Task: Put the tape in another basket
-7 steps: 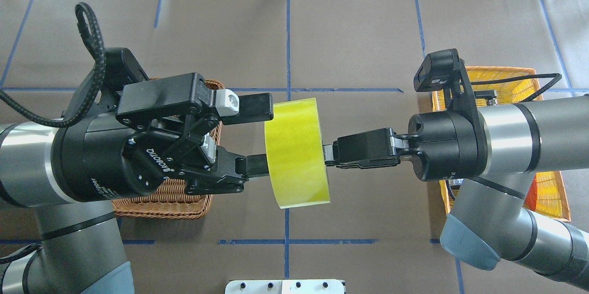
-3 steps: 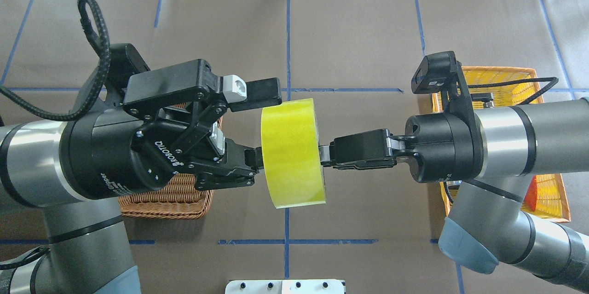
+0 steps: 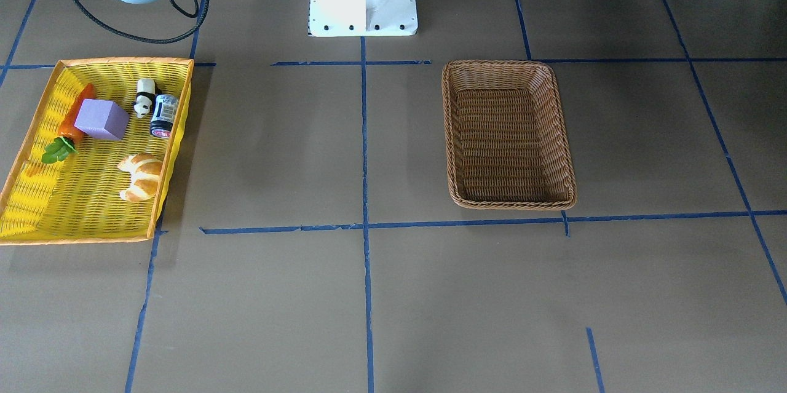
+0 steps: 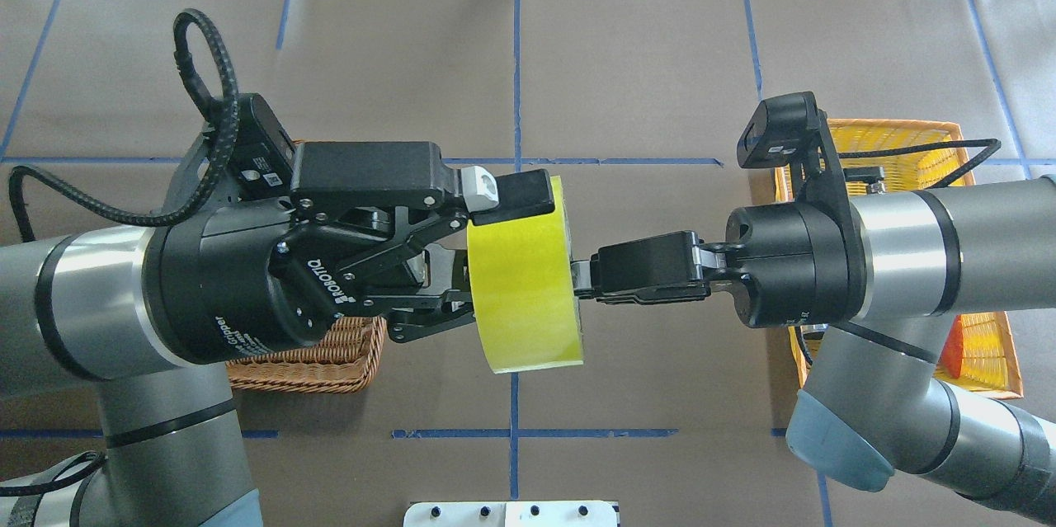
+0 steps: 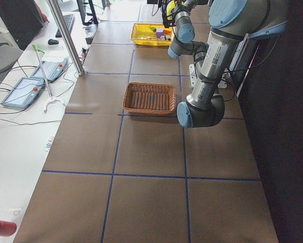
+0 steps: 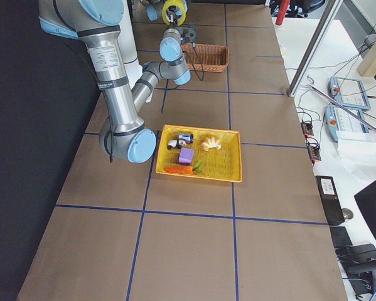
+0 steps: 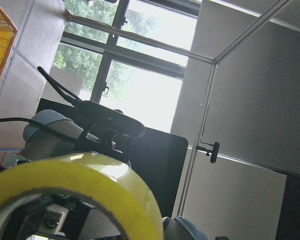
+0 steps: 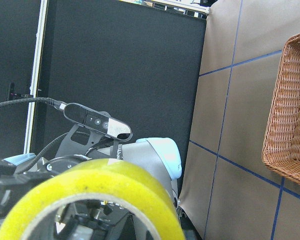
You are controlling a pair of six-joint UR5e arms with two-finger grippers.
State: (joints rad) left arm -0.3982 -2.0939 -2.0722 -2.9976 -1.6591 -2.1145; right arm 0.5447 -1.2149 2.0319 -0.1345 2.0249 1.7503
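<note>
1. We've got the tape (image 4: 524, 275) hanging in mid-air over the middle of the surface (image 4: 643, 82), standing on edge.
2. Right gripper (image 4: 584, 278): jaws pinched tight on the tape's rim.
3. Left gripper (image 4: 491, 251): jaws spread wide, one over the top of the roll, the other low by the core.
4. The basket (image 3: 499, 63) sits on the surface below the left gripper.

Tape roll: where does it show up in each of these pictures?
Overhead: tape at centre, in mid-air.
Front-facing: not in it.
Left side: top edge, partly hidden.
Right side: top edge.
Left wrist: bottom left.
Right wrist: bottom left.
Landmark: brown basket, missing only from the left wrist view.
</note>
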